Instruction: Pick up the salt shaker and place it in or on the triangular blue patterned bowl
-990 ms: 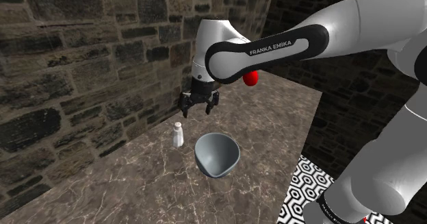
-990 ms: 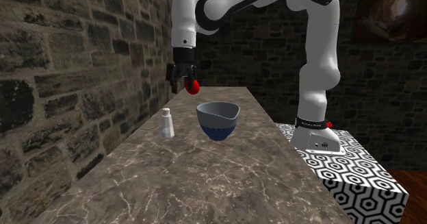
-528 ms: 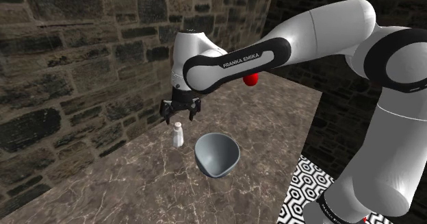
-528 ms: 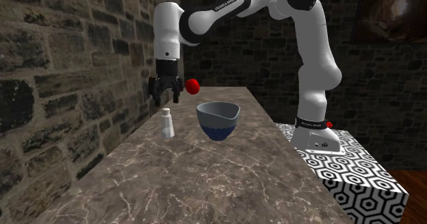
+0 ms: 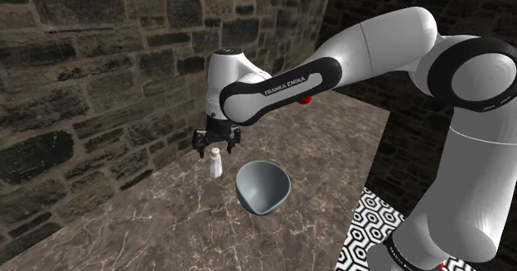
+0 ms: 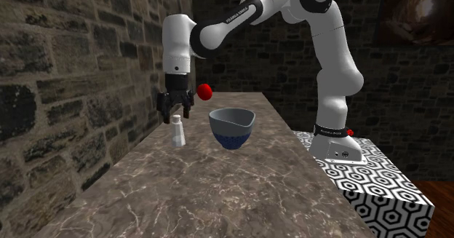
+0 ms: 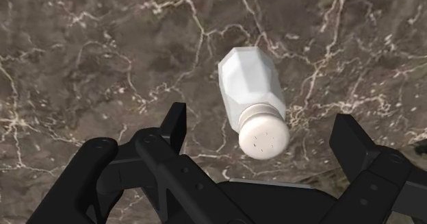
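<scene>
The black two-finger hand [image 7: 261,123] hangs just over the small white salt shaker [image 7: 250,85]. Its fingers stand wide apart. The shaker's cap is between them, not touched.

The arm [image 5: 356,50] is stretching out to the shoulder view's left, its wrist [image 5: 222,104] pointing straight down; the claw [image 5: 216,150] is hanging with both fingers [image 7: 175,124] spread wide apart.

In the shoulder view the arm [image 5: 282,83] hides most of the red ball [image 5: 307,99], and the bottom edge cuts the stand [image 5: 371,224]. The wrist view's bottom edge cuts the gripper [image 7: 261,118].
</scene>
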